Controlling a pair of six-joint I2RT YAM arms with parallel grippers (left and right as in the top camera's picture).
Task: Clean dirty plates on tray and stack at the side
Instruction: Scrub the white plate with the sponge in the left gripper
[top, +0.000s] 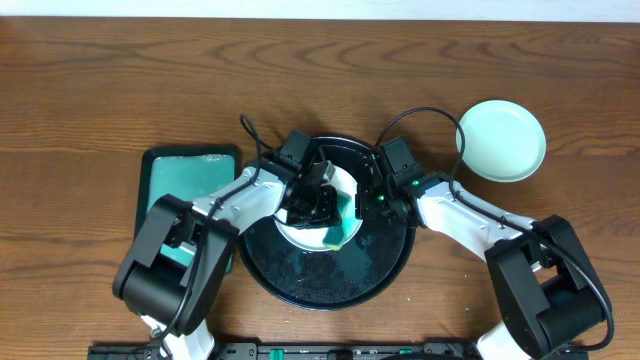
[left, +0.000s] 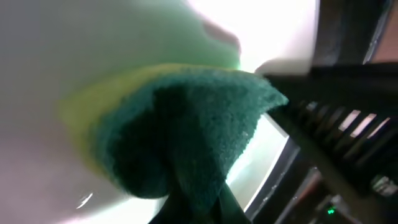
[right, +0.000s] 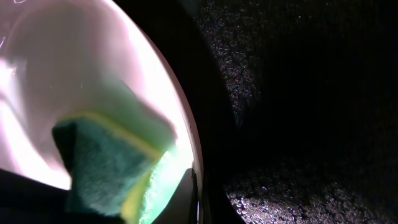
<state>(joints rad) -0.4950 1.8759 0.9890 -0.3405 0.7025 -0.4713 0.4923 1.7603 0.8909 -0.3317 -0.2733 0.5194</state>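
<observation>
A white plate (top: 302, 236) stands tilted inside the round black tray (top: 330, 285). My left gripper (top: 318, 200) is shut on a green-and-yellow sponge (top: 340, 230) and presses it against the plate's face. In the left wrist view the sponge (left: 186, 130) fills the middle, against the plate (left: 50, 74). My right gripper (top: 362, 200) is shut on the plate's right rim. In the right wrist view a finger (right: 196, 199) clamps the rim of the plate (right: 74, 62), with the sponge (right: 106, 162) behind it and the wet tray (right: 298, 93) beyond. A mint-green plate (top: 502, 140) lies on the table at the upper right. A third plate is not in view.
A rectangular teal-green tray (top: 185, 180) with a dark rim lies left of the black tray, partly under my left arm. The wooden table (top: 100, 80) extends behind and to both sides.
</observation>
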